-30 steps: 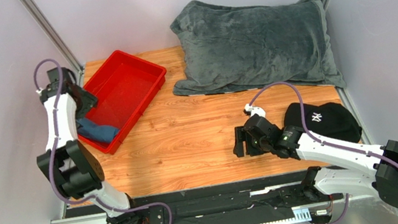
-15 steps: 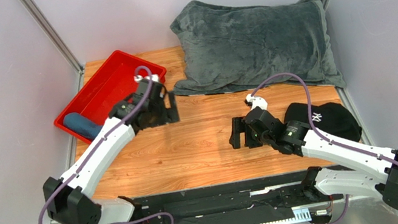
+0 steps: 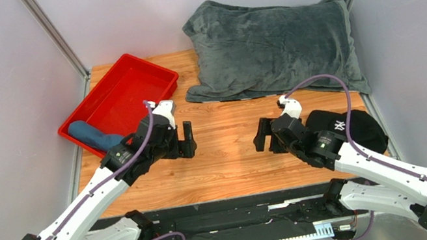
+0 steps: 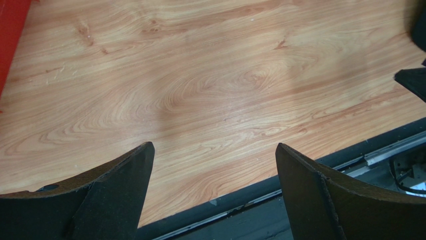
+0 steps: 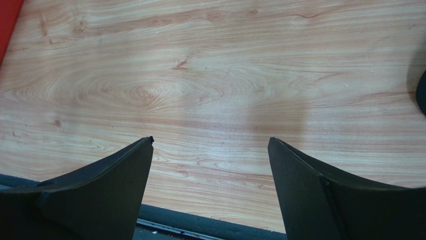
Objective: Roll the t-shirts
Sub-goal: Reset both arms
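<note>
One t-shirt, dark teal-blue and rolled into a short cylinder, lies in the near left corner of the red tray. No gripper touches it. My left gripper hangs open over bare wood to the right of the tray, and nothing sits between its fingers. The right gripper is open too, over the table's middle and facing the left one across a gap. The right wrist view shows only wood grain between the fingers.
A large fuzzy grey blanket covers the back right of the table. A black cap with a white logo lies just right of the right arm. The tray's red edge shows at far left in the left wrist view.
The left arm has swung away from the tray toward the table's middle, leaving the rolled t-shirt in the tray. The right gripper has shifted slightly farther back and opened wider.
</note>
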